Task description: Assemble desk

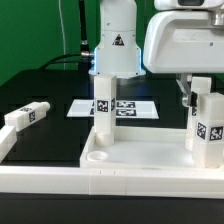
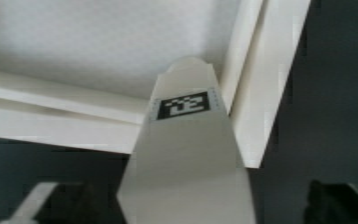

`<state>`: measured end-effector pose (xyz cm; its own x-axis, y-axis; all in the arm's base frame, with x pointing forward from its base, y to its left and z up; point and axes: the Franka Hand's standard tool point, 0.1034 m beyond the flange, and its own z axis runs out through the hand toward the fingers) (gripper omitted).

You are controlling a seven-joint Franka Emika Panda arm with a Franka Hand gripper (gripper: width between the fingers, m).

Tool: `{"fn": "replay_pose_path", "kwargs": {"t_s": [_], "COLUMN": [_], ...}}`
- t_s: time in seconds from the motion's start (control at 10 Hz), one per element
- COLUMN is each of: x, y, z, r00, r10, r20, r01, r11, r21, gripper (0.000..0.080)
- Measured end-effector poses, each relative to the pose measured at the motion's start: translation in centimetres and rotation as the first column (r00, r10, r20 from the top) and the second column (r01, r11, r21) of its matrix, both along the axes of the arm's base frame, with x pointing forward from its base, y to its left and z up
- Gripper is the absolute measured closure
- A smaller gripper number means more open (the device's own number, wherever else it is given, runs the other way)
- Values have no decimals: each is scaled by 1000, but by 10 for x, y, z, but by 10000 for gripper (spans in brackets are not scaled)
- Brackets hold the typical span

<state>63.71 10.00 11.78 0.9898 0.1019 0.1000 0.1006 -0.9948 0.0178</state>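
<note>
Claw point(image 2: 190, 200) jaws wide apart, straddling an upright leg point(image 2: 185, 150) without pinching it; fingertips cut off. Desk panel point(image 1: 130, 165) lies nearest on the black counter point(image 1: 50, 85), second leg point(image 1: 103, 105) upright at its far corner, third leg point(image 1: 28, 115) lying off to the exterior view's left; tag point(image 2: 186, 104) shows a pattern only, no readable writing

One desk panel point(image 1: 150, 178); four legs: first standing leg point(image 1: 102, 110), second standing leg point(image 1: 207, 128), third standing leg, lying leg point(image 1: 25, 117); one marker board point(image 1: 82, 108).

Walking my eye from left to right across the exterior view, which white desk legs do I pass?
White square plastic leg lying on its side → white square leg standing upright → two more upright white legs at the exterior view's right edge.
</note>
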Motion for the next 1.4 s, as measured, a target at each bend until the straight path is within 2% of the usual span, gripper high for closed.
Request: {"fn": "replay_pose_path", "kwargs": {"t_s": [0.1,0.2,0.3,0.6,0.7,1.0,1.4], "x": [0,0,0,0,-1,-1,-2], "y": [0,0,0,-1,-3,-5,-21], "z": [0,0,0,0,0,0,1], "r00": [1000,1000,1000,999,993,916,764], "r10": [0,0,0,-37,-117,-402,-646], "r20": [0,0,0,-1,-5,-10,-16], "r01": [0,0,0,37,117,402,646], "r11": [1000,1000,1000,999,993,915,763], "r21": [0,0,0,3,10,37,41], "gripper": [363,363,511,511,511,508,498]}}
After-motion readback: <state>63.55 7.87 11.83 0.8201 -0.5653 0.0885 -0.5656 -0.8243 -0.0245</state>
